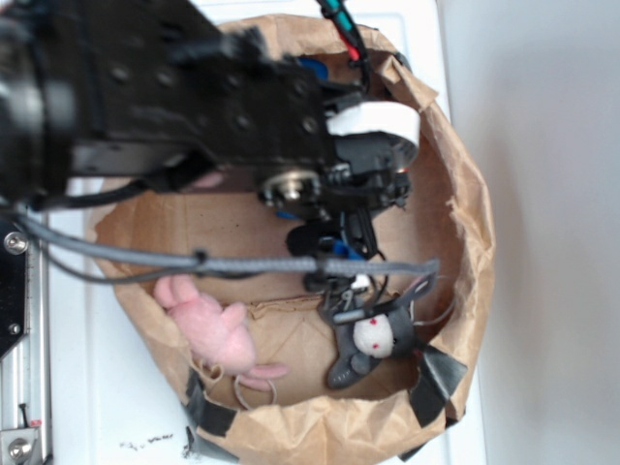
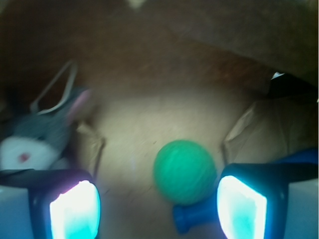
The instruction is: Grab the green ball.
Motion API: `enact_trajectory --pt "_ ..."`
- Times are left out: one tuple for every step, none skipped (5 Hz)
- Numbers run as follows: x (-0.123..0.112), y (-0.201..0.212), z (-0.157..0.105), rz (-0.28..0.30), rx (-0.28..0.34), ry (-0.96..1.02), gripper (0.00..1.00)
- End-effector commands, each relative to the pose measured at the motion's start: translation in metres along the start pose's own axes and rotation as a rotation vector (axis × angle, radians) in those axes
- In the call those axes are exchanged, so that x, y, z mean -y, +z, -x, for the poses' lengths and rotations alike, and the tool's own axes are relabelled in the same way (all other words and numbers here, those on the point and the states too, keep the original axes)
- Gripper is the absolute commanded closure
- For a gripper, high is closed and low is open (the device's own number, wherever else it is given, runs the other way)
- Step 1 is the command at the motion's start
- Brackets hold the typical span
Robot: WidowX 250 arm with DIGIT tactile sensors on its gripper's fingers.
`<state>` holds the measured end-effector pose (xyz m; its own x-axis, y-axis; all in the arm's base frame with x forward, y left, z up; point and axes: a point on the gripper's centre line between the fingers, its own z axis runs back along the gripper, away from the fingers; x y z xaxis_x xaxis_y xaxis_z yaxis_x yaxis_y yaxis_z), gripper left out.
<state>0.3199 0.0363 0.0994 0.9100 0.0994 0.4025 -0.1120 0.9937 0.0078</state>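
In the wrist view the green ball [image 2: 185,172] lies on the brown paper floor, just ahead of my open gripper [image 2: 158,211] and nearer its right finger [image 2: 242,207] than its left finger [image 2: 75,211]. The ball rests against a blue bowling pin [image 2: 195,217], whose end pokes out beneath it. In the exterior view my gripper [image 1: 339,254] hangs low inside the paper bag [image 1: 455,194]; the arm hides the ball there, and only a bit of blue [image 1: 341,248] shows by the fingers.
A grey and white plush mouse [image 2: 37,142] [image 1: 373,339] lies near the fingers. A pink plush toy [image 1: 215,327] lies at the bag's near side. Crumpled bag walls [image 2: 259,137] ring the floor. A grey cable [image 1: 242,263] crosses the bag.
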Motion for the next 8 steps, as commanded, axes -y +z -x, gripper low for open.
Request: enact_trajectory --pt "-0.009 0.000 -0.002 0.013 0.170 -0.069 0.00" --pt "-0.015 -0.001 0.016 0.041 0.172 -0.187 0.00" --pt "-0.016 -0.021 0.011 0.007 0.165 -0.213 0.00" --pt "-0.012 -0.035 0.001 -0.025 0.127 -0.192 0.00" --pt "-0.010 -0.036 -0.008 -0.040 0.116 -0.159 0.00" --pt "-0.011 -0.042 -0.013 -0.059 0.099 -0.162 0.00" --pt "-0.012 -0.037 -0.010 -0.048 0.097 -0.147 1.00" --pt "-0.010 -0.040 -0.020 -0.027 0.089 -0.149 1.00"
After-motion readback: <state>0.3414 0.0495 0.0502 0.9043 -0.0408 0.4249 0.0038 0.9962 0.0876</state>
